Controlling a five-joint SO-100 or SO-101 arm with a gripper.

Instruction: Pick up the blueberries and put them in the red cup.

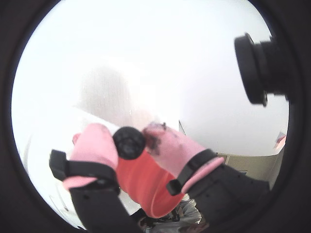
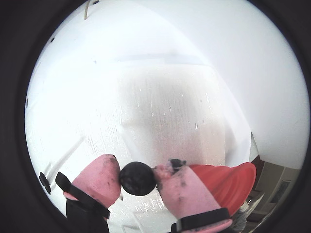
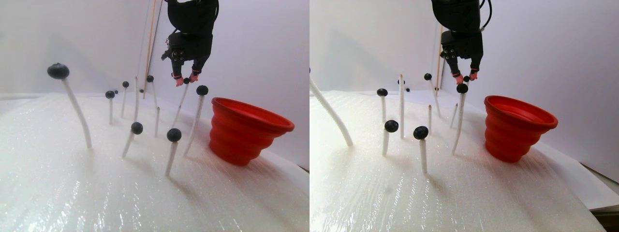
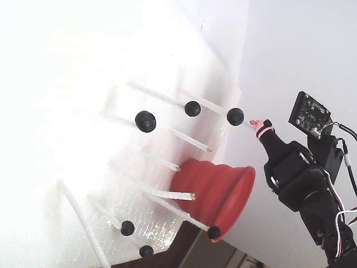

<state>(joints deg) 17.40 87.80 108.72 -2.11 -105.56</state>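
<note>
The black gripper with soft pink fingertip covers was clamped on one small matte blue-black blueberry, the round ball squeezed squarely between the two pads in both wrist views. The pink pads looked rubbery and smudged with dark stains, strapped on with black bands. Just behind the held berry sat the red ribbed cup, its smooth plastic-looking wall showing between the fingers; in a wrist view it lay to the right of the gripper.

In the stereo pair view the gripper hung high above the glossy white foam sheet, up and to the left of the cup, which stood upright on its narrow stepped base and flared to a wide rim. The other blueberries perched on the tips of thin white rods stuck into the foam, some straight, some bent. In the fixed view, which lay on its side, the pink fingertip was just beside a rod-top berry.
</note>
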